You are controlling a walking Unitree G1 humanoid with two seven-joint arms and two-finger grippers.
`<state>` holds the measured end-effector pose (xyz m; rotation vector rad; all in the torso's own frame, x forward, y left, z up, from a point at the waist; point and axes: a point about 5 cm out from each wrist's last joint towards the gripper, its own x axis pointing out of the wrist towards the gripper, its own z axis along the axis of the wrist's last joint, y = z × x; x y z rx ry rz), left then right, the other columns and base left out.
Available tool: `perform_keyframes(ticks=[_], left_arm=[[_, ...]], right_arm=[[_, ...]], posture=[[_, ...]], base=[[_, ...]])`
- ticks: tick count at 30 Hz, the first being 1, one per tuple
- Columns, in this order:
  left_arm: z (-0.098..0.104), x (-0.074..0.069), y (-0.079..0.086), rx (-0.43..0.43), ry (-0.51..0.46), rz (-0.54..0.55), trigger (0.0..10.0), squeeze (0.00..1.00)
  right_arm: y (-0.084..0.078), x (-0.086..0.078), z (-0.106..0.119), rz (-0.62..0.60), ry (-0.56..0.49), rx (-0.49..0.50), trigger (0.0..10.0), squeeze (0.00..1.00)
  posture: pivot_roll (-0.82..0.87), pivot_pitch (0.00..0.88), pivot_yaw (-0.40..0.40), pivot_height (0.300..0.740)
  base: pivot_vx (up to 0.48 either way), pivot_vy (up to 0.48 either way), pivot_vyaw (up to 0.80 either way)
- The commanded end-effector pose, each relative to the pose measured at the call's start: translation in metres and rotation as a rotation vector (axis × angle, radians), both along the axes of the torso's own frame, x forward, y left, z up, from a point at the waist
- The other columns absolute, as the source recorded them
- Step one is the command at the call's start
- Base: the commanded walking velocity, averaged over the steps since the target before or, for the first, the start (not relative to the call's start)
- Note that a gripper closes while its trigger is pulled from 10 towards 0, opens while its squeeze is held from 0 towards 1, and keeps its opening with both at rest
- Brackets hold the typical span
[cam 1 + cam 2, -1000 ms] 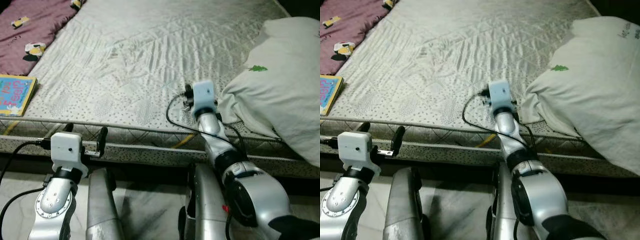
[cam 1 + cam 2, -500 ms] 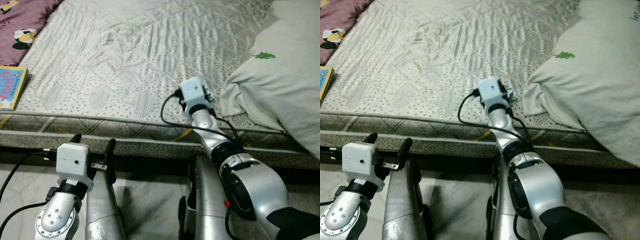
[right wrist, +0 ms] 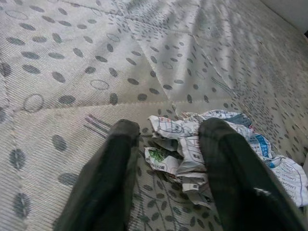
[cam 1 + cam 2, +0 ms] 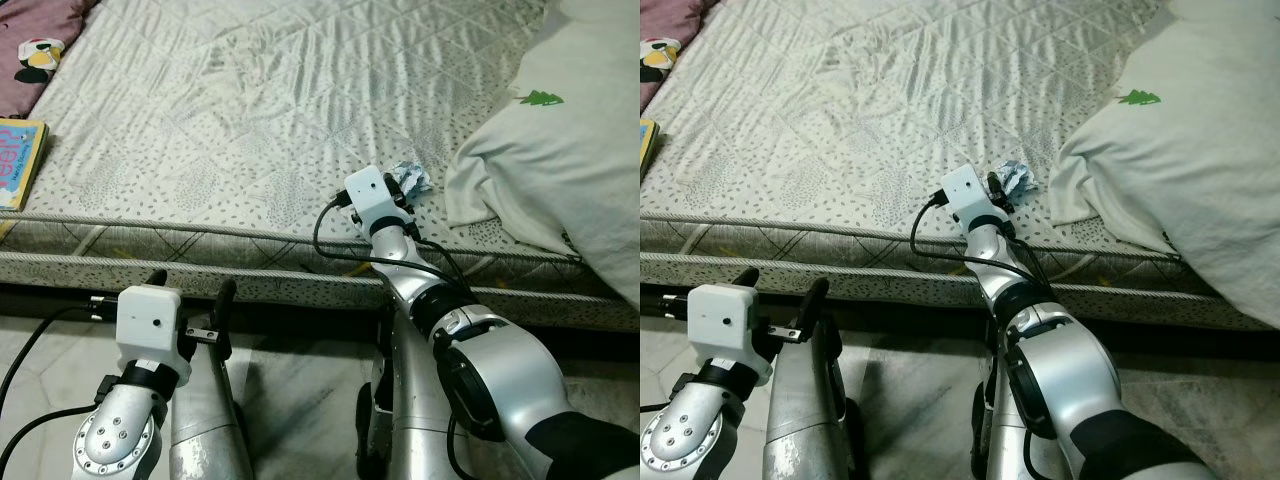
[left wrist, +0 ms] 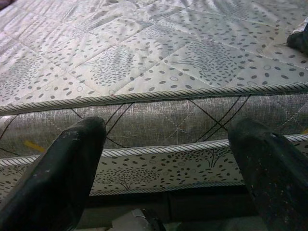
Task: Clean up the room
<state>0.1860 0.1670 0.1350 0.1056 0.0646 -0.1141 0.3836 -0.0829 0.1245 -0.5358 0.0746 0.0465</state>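
Right tool (image 3: 166,139): two long black fingers parted, straddling part of a crumpled white paper wad with blue and green print (image 3: 207,149). The wad lies between and beside the fingers; whether they touch it cannot be told. Not clenched.

Right arm, silver (image 4: 470,360): stretched forward from the robot's shoulder over the bed edge, white wrist camera box (image 4: 372,196) uppermost, black cable looped beside it.

Crumpled paper wad (image 4: 409,179): on the pale quilted mattress with grey speckled print (image 4: 250,110), near its front edge, at about 1 o'clock from the right wrist box and just beside the white pillow with a small green tree mark (image 4: 560,140).

Left tool (image 4: 190,300): fingers spread wide, released, holding nothing; it hovers in front of the mattress's corded side, below the sleeping surface.

Left arm, silver (image 4: 115,440): bent low at 7 o'clock in the head view, over the marbled floor.

Colourful children's book (image 4: 18,162): flat on the mattress at 9 o'clock.

Maroon patterned blanket (image 4: 35,40): at 10 o'clock, far corner.
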Motion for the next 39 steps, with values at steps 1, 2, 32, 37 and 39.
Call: perform_keyframes(ticks=[1,2,32,37,39], left_arm=[[-0.001,-0.002,0.002,0.013,0.017,0.019,10.0,0.0],[-0.001,-0.001,0.002,0.016,0.018,0.02,10.0,0.0],[-0.007,0.017,0.004,0.038,0.005,0.043,10.0,0.0],[-0.008,0.024,0.006,0.035,-0.007,0.053,10.0,0.0],[-0.01,0.028,0.008,0.017,-0.014,0.072,10.0,0.0]], right_arm=[[-0.002,-0.002,-0.005,-0.023,0.025,-0.001,0.0,0.0],[-0.003,-0.002,-0.005,-0.03,0.025,-0.006,0.0,0.0],[-0.022,0.001,-0.006,-0.086,0.039,0.016,0.0,0.0],[-0.031,0.002,-0.003,-0.093,0.016,0.085,0.0,0.0],[-0.038,0.002,-0.002,-0.091,-0.009,0.141,0.0,0.0]], posture=[[0.2,0.245,-0.019,0.465],[0.2,0.244,-0.018,0.465],[0.18,0.181,-0.026,0.465],[0.16,0.145,-0.03,0.465],[0.15,0.129,-0.031,0.465]], base=[[0.0,0.0,0.0],[0.0,0.0,0.0],[0.0,0.0,0.0],[0.0,0.0,0.0],[0.0,0.0,0.0]])
